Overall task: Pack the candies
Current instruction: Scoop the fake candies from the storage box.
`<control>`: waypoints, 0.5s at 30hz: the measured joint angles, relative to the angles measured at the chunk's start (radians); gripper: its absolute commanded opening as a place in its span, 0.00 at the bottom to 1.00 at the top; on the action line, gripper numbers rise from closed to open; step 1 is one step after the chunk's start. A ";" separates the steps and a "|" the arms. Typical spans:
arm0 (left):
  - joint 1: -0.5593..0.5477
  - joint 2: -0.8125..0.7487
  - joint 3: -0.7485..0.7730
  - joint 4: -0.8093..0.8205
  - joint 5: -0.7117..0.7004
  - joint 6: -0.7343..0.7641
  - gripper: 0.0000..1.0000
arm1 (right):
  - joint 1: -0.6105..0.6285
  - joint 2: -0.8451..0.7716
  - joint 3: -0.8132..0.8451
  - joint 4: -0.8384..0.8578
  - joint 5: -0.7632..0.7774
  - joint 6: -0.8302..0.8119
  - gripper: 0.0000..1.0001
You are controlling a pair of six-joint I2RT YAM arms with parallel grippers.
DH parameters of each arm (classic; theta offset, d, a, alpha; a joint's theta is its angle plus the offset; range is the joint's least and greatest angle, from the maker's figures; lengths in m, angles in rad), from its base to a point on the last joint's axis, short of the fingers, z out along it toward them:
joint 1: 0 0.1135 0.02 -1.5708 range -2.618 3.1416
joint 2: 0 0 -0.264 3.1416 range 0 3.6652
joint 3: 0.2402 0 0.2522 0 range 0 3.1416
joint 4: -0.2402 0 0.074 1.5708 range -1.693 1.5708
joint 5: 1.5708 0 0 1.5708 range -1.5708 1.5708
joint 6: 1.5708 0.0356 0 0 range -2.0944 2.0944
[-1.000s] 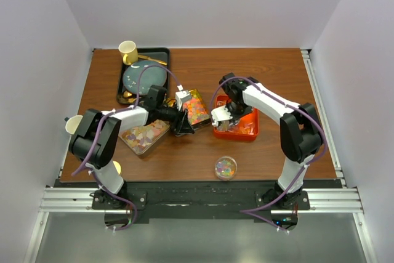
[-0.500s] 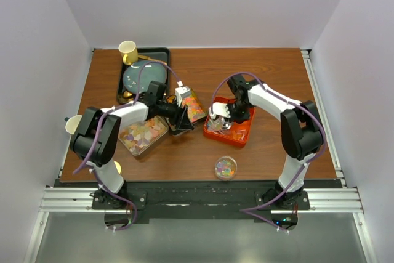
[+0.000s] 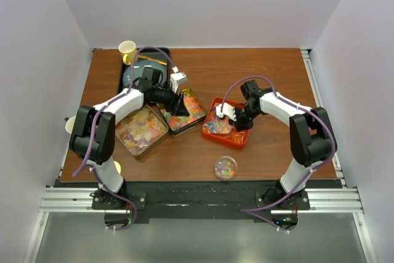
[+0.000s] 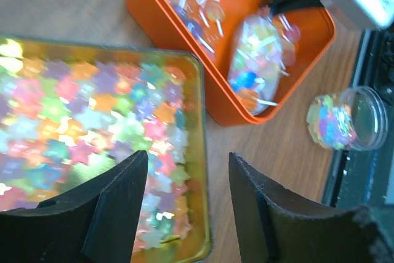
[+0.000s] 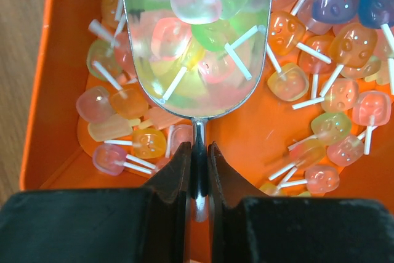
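Note:
The candies sit in four containers. Multicolour star candies [image 4: 92,121] fill a gold tin [image 3: 184,113]. Pastel candies fill a second tin [image 3: 140,129]. Small lollipop candies [image 5: 345,47] lie in an orange tray [image 3: 241,138]. My right gripper [image 5: 197,149] is shut on the handle of the metal scoop [image 5: 197,29], whose bowl is heaped with lollipop candies low inside the tray. My left gripper [image 4: 188,164] is open and empty, hovering over the star tin's corner next to the orange tray [image 4: 246,109]. In the top view the left gripper [image 3: 177,104] is over that tin.
A small clear jar [image 3: 226,167] holding some multicolour candies stands near the front edge; it also shows in the left wrist view [image 4: 348,118]. A black tray [image 3: 161,53] with a teal plate and a yellow cup [image 3: 127,48] sits at the back left.
The left gripper moved back toward the far left, and the two tins shifted and turned. The orange tray slid left and rotated. The right arm lowered and turned, still holding the scoop in the tray.

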 measured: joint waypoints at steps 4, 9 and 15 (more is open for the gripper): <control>0.009 0.034 0.080 -0.045 -0.020 0.035 0.60 | -0.011 -0.038 -0.032 0.009 -0.028 0.012 0.00; 0.009 0.070 0.113 -0.069 -0.043 0.054 0.60 | -0.032 -0.076 -0.042 0.014 -0.049 0.026 0.00; 0.009 0.072 0.113 -0.088 -0.051 0.066 0.60 | -0.070 -0.098 -0.042 0.036 -0.074 0.053 0.00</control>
